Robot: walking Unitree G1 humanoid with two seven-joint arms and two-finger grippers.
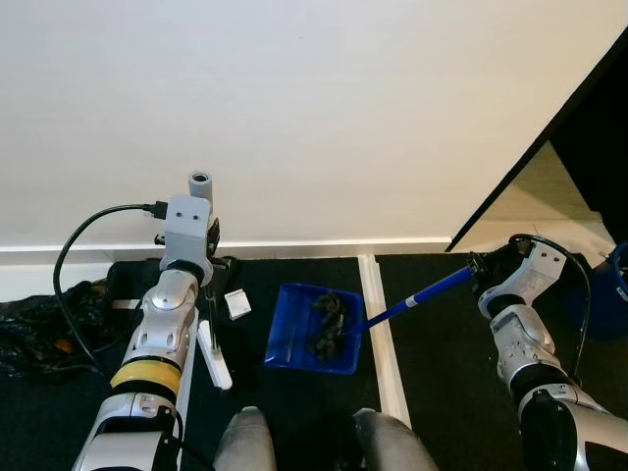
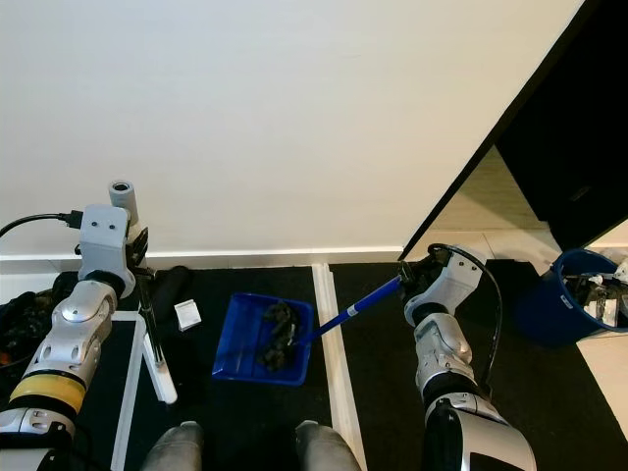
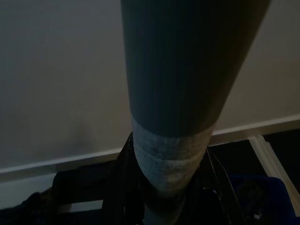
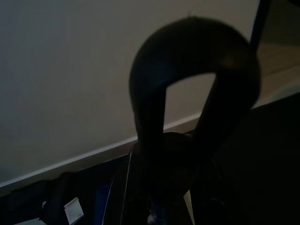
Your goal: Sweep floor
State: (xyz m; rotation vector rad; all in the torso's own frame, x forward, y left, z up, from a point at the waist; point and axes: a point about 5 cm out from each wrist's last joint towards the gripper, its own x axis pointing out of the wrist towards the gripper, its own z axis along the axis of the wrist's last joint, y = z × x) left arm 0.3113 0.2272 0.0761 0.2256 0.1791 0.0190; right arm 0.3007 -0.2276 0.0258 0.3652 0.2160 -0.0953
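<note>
My right gripper (image 2: 412, 277) clamps the dustpan (image 1: 316, 329) handle; the pan, holding debris, sits on the dark floor near the skirting. My left gripper (image 1: 199, 257) clamps the broom (image 1: 201, 196). Tilting the pan risks spilling debris.

No text, label, brand or number can be read; the small white card (image 1: 236, 303) on the floor appears blank.

Blue dustpan (image 1: 314, 332), white wall (image 1: 294, 108)
</note>
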